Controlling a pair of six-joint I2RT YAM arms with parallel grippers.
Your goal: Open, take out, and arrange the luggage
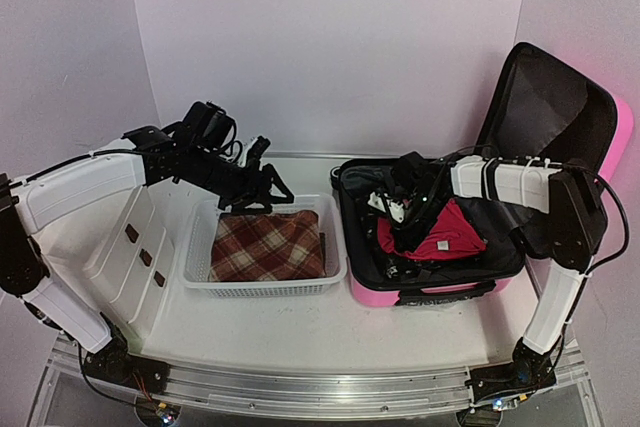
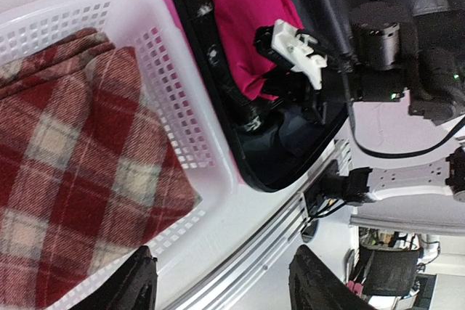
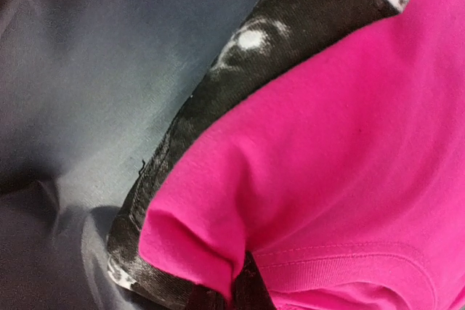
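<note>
Right gripper [image 1: 400, 219], inside the open luggage [image 1: 430, 295] at right, is clamped on a pink cloth [image 1: 450, 232]. Left gripper [image 1: 262, 190] gapes empty over the basket [image 1: 338, 247], left of the luggage.

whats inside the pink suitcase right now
In the suitcase: a pink garment lying on a dark mottled garment, over black lining. Anything beneath the clothes is covered.

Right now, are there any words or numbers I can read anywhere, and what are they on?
No text can be read in any view.
On the luggage, a dark strip on its near pink side may hold a mark: too small to read.
On the dark cloth beside the pink cloth: blurred white blotches, no letters.
</note>
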